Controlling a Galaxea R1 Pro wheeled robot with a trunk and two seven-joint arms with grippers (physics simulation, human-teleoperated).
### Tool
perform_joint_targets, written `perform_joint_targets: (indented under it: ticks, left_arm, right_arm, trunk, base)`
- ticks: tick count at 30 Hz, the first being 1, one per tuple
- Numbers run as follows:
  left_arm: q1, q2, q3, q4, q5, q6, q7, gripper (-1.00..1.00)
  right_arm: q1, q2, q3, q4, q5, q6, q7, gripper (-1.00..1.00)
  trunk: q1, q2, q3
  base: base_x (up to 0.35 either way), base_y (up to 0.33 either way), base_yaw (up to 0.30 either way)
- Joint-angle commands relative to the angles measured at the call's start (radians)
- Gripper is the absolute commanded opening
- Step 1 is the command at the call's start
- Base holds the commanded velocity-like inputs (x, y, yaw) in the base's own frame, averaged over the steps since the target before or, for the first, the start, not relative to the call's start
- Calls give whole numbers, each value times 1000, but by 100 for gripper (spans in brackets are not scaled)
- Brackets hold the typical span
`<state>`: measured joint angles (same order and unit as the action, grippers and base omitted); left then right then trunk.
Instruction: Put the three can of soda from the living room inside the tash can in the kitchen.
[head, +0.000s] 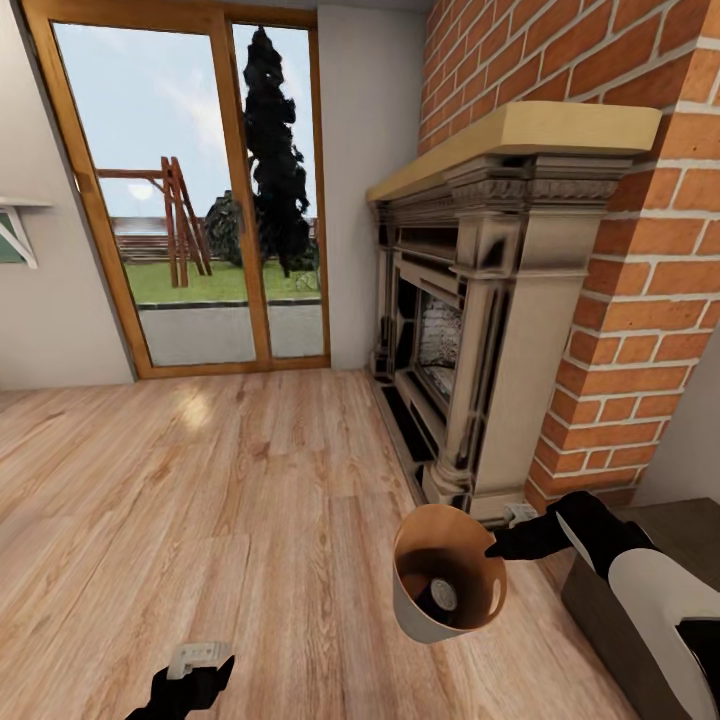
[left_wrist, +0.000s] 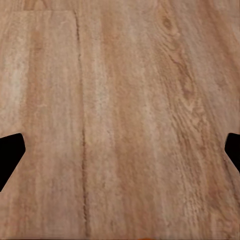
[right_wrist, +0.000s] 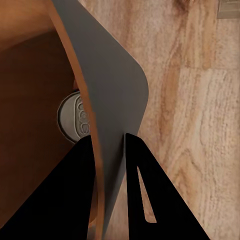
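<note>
One can (head: 440, 597) lies in the bin (head: 412, 618), whose wall the right gripper (right_wrist: 111, 142) clamps above the floor (head: 200, 480); left gripper (left_wrist: 120, 150) jaws apart.

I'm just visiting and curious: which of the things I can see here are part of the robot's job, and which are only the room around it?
Part of the job:
- tash can, held by the right gripper
- can of soda inside it

Just the room:
- fireplace
- glass door
- wood floor
</note>
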<state>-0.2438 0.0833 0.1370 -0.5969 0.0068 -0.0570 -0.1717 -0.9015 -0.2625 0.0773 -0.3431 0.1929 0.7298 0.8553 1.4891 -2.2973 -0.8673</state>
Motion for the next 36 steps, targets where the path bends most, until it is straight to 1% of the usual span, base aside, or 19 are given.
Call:
perform_joint_targets:
  ticks: [1, 6, 15, 23, 24, 27, 28, 29, 30, 35, 36]
  left_arm:
    - [0, 0, 0, 0, 0, 0, 11, 100]
    - [0, -3, 1, 0, 0, 0, 19, 100]
    - [0, -5, -3, 1, -2, 2, 19, 100]
    - [0, -6, -8, 8, -6, -18, 18, 100]
    - [0, -6, -9, 14, -7, -27, 18, 100]
    - [-1, -4, -11, 58, -8, -93, 18, 100]
    - [-3, -3, -11, 84, -9, -129, 18, 100]
    - [-6, -2, -12, 95, -9, -145, 18, 100]
    - [-17, -1, -13, 139, -10, -184, 19, 100]
    - [-23, -6, -17, 171, -11, -238, 19, 100]
    - [-23, -6, -16, 173, -11, -249, 19, 100]
  right_arm:
    - [0, 0, -7, 0, -21, 10, 5, -100]
    - [-1, 0, -6, 0, -21, 10, 4, -100]
    - [0, 0, -5, -2, -21, 10, 3, -100]
    - [0, 0, -5, -41, -20, 15, -16, -100]
    - [0, 0, -4, -43, -20, 16, -17, -100]
    - [0, 1, -2, -47, -20, 20, -20, -100]
    - [0, 1, -2, -48, -19, 21, -21, -100]
    - [0, 1, -2, -48, -19, 21, -21, -100]
    - [-1, 2, -2, -50, -20, 23, -21, -100]
    - [-2, 3, 0, -52, -20, 25, -21, -100]
    - [-2, 3, 0, -52, -19, 25, -21, -100]
  trunk:
    - [0, 0, 0]
    - [0, 0, 0]
    - [34, -63, -28]
    - [65, -119, -53]
    - [69, -126, -56]
    - [80, -147, -66]
    - [84, -154, -69]
    - [88, -161, -72]
    - [92, -168, -75]
    - [111, -203, -91]
    - [111, -203, -95]
  base:
    - [0, 0, 0]
    - [0, 0, 0]
    - [0, 0, 0]
    - [0, 0, 0]
    - [0, 0, 0]
    - [0, 0, 0]
    - [0, 0, 0]
    - [0, 0, 0]
    - [0, 0, 0]
    - [0, 0, 0]
    - [0, 0, 0]
